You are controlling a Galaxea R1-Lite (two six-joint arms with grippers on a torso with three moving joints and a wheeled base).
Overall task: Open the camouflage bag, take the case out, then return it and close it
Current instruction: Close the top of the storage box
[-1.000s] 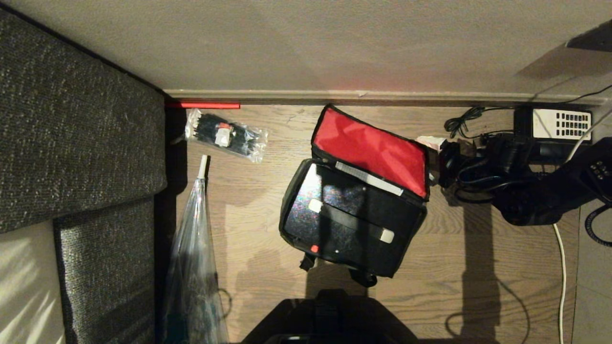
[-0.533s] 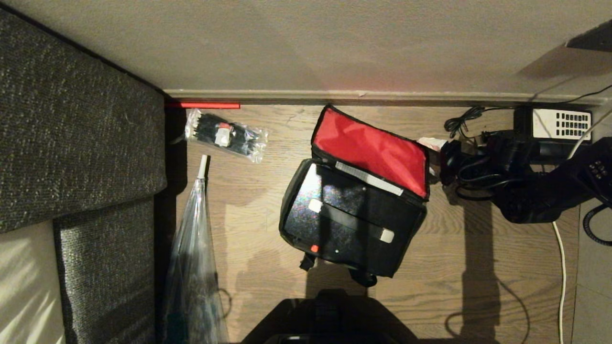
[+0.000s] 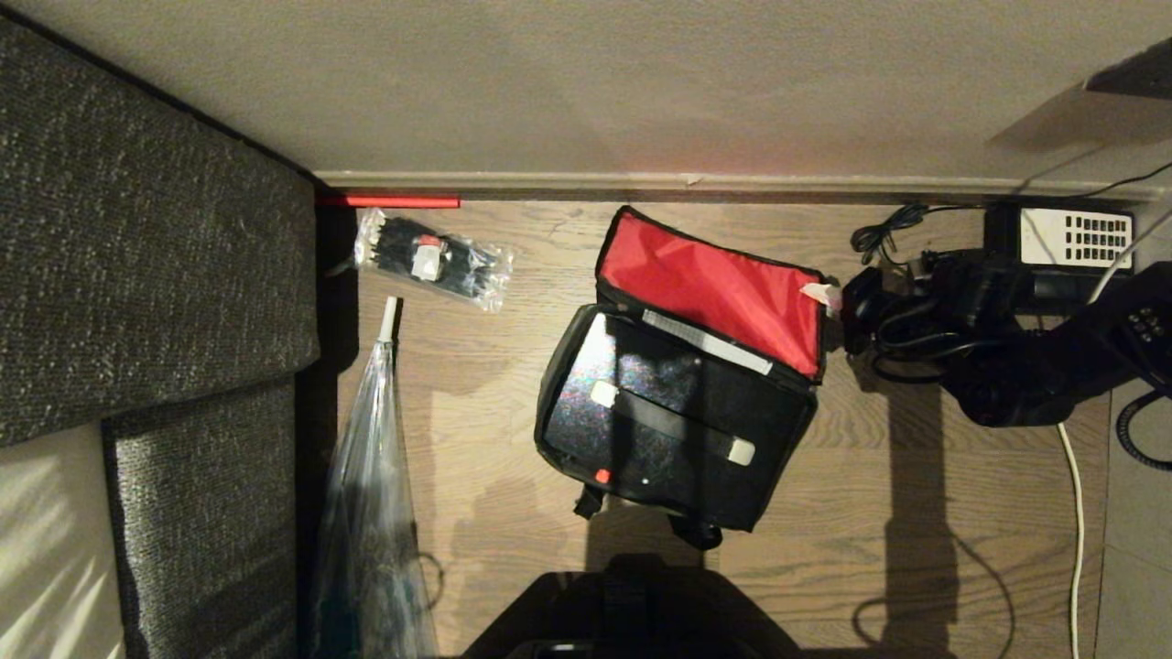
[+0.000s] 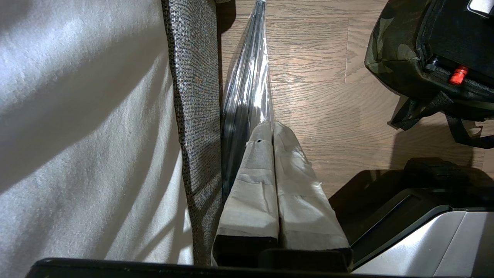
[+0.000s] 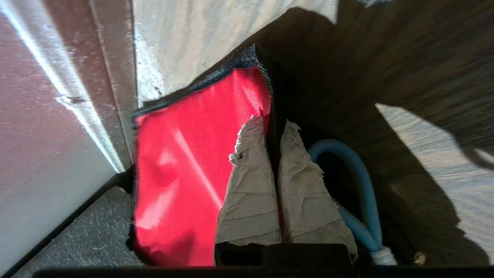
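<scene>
Right end effector pinches the open bag's lid edge.

The bag (image 3: 678, 403) lies on the wooden floor (image 3: 916, 513) near the wall, red-lined lid (image 3: 714, 288) flipped up, with the case (image 3: 668, 421) inside it. The right end effector (image 5: 276, 133) has its taped fingers together on the lid's black-trimmed side edge. The left end effector (image 4: 272, 131) hangs beside the sofa (image 3: 156, 275), fingers together and empty, above a clear wrapped umbrella (image 3: 371, 513).
</scene>
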